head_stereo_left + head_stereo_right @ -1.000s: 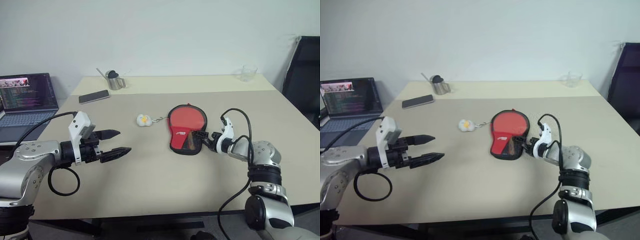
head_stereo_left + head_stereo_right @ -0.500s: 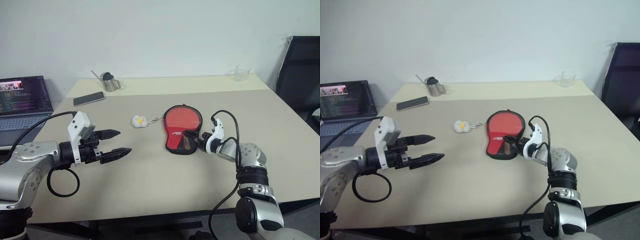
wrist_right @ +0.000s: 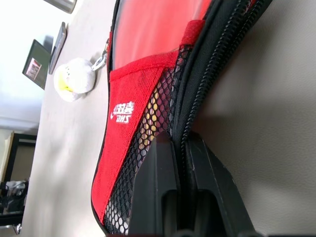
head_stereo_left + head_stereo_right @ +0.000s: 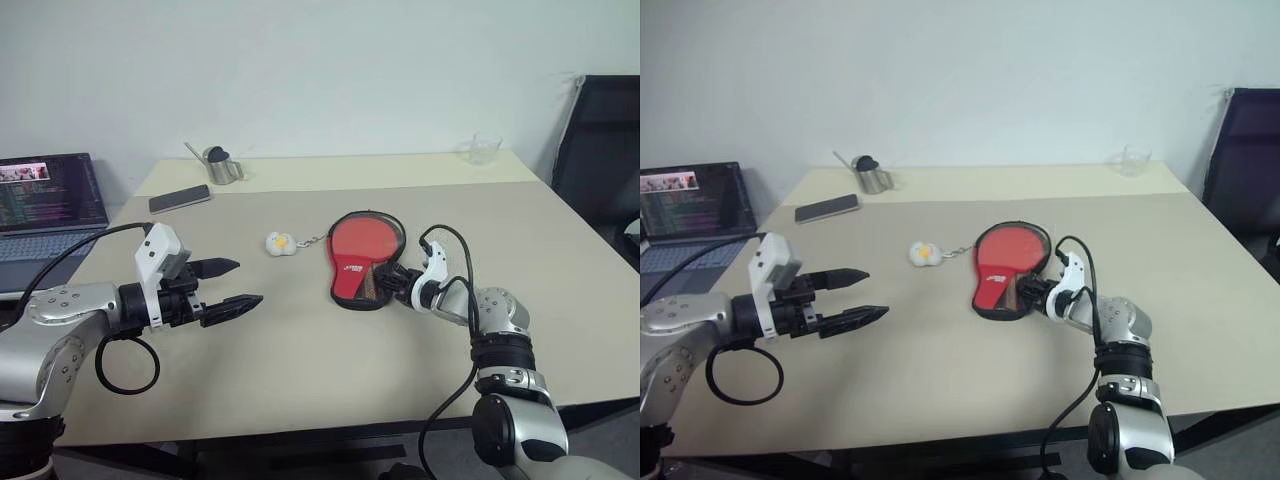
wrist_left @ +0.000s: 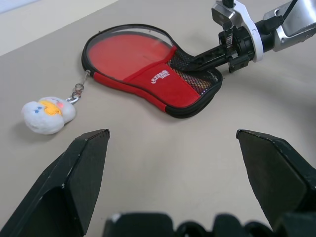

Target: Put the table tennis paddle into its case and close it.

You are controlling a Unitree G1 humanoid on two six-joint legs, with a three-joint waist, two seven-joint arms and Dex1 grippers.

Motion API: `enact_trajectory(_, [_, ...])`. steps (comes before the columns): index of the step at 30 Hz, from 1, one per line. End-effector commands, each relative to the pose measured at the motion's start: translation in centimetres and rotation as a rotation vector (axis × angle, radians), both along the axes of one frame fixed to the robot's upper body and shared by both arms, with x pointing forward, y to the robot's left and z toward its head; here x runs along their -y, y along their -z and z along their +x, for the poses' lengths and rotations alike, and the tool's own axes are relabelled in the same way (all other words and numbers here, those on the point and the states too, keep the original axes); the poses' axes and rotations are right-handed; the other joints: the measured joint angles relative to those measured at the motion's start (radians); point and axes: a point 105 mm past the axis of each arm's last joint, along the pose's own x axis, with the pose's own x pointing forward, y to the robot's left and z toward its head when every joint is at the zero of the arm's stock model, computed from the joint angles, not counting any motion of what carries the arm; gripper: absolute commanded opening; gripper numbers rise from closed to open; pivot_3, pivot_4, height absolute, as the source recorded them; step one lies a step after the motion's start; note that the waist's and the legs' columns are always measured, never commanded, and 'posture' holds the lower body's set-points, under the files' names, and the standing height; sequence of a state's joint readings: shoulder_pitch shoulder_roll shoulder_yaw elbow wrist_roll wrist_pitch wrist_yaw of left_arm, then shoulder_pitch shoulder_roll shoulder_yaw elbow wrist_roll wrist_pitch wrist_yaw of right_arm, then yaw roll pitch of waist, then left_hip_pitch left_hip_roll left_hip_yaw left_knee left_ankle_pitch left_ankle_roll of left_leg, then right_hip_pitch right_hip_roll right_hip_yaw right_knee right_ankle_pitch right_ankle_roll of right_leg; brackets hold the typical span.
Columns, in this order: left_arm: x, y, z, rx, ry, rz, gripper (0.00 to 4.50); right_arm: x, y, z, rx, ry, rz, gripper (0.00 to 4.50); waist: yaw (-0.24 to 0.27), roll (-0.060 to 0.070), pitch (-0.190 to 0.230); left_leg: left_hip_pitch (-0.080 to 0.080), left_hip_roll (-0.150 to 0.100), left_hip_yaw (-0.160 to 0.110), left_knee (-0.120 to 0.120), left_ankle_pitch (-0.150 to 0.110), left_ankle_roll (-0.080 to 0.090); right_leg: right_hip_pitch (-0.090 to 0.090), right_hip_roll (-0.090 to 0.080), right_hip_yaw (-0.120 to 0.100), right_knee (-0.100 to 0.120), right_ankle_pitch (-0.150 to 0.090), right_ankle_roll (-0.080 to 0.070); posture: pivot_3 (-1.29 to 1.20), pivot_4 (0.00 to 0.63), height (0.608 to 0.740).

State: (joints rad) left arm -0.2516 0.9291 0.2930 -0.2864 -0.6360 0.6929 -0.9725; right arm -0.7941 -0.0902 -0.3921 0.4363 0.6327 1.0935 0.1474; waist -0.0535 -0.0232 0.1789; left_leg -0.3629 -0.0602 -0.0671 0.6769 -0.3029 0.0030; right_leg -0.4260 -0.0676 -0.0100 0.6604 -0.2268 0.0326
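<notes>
My right gripper sits right of centre in the head view, its two black fingers pressed together on the black zipped edge of the case at the narrow handle end. In the right wrist view the fingers pinch the zip seam beside the mesh pocket; whether they hold the slider itself or only the fabric edge I cannot tell. My left gripper hangs above the counter at the left of the frame, spread wide and holding nothing, well apart from the case.

The case lies flat at the centre of the frame, red logo face up. At its wide end the zip is closed, and the red blade of the table tennis paddle shows through the clear window inside the black rim. The white fluffy charm lies on the counter just left of it, joined by a short chain.

I judge the case soft and light: the fabric will bunch and the whole pouch will slide on the smooth counter if I pull the zip with one gripper only. The stiff paddle inside gives it some body. The best hold is the zip pull, with my left gripper pressing down the wide end.
</notes>
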Motion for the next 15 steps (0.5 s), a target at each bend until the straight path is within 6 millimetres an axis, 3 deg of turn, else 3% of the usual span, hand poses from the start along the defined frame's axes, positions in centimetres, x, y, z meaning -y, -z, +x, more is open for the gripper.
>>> enact_trajectory(1, [0.4, -1.0, 0.1, 0.051, 0.018, 0.013, 4.5, 0.0, -0.2, -0.5, -0.007, -0.024, 0.003, 0.02, 0.002, 0.0, 0.0, 0.0, 0.0, 0.0, 0.0, 0.0, 0.0, 0.0, 0.0, 0.0, 0.0, 0.0, 0.0, 0.0, 0.15, 0.74])
enact_trajectory(8, [0.6, -1.0, 0.6, 0.054, 0.031, 0.016, 4.5, 1.1, -1.2, -1.9, -0.001, -0.089, -0.001, 0.02, 0.008, 0.001, 0.0, -0.001, 0.0, -0.001, -0.001, 0.0, -0.001, 0.0, 0.0, -0.001, -0.004, 0.0, 0.0, 0.0, 0.15, 0.74])
enact_trajectory(12, [0.7, -1.3, 0.8, 0.059, 0.06, 0.031, 4.5, 3.8, -1.2, -6.2, -0.024, -0.25, -0.092, 0.02, 0.026, 0.002, 0.001, -0.003, 0.0, -0.001, -0.002, -0.001, 0.0, 0.0, 0.0, -0.001, -0.008, 0.0, 0.0, 0.0, 0.15, 0.74])
enact_trajectory(15, [0.5, -1.7, 1.0, 0.056, 0.08, 0.047, 4.5, 4.4, -1.2, -9.7, -0.025, -0.385, -0.108, 0.02, 0.031, 0.002, 0.001, -0.005, 0.0, -0.004, -0.003, -0.002, 0.002, 0.002, 0.0, -0.005, -0.014, 0.0, 0.0, 0.0, 0.15, 0.74])
